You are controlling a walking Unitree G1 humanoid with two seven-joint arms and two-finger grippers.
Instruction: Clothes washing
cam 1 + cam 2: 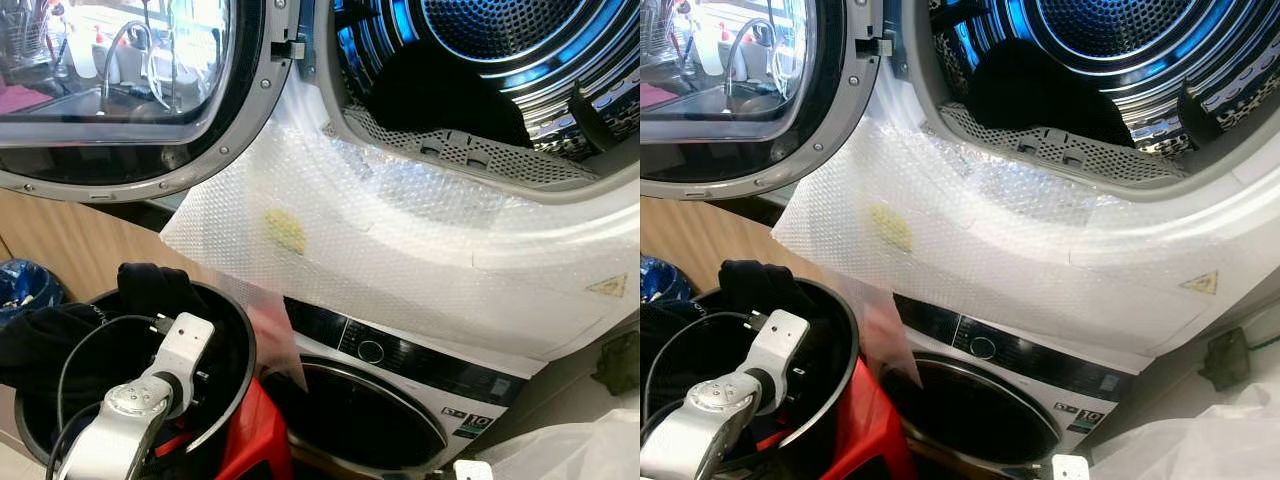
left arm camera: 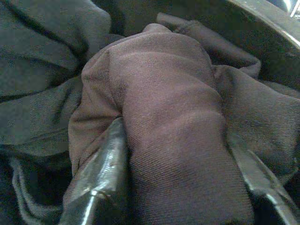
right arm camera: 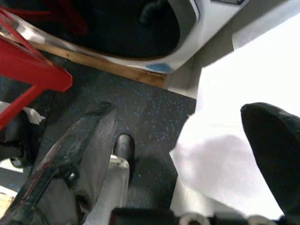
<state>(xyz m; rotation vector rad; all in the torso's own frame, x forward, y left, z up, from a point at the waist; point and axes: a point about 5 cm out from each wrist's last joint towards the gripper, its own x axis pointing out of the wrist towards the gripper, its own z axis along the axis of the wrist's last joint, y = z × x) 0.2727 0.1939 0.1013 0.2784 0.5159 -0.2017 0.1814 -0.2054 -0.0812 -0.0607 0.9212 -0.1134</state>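
Garments (image 1: 45, 335), dark in colour, are observed in a black bucket (image 1: 235, 345) at the far left, which is seated on a red stand (image 1: 255, 440). The left arm is lowered into this bucket; in the left wrist view the left gripper (image 2: 173, 187) is seen closed around a thick fold of dark brownish cloth (image 2: 168, 108), one finger pressed on either side of it. A grasp is judged to be made, though the cloth has not yet been lifted clear.

Above and toward the middle, the upper machine's door (image 1: 130, 90) is found swung open. Its drum (image 1: 500, 70) is exposed at the upper right, and a dark item (image 1: 440, 95) is already lying inside. Protective bubble wrap (image 1: 400, 250) is still fixed across the front panel. The lower machine (image 1: 370, 400) sits beneath.

At the right, the right gripper (image 3: 187, 154) hangs idle above the floor, fingers spread apart and holding nothing.

Loading is assessed as partly done: several garments remain in the bucket for transfer.
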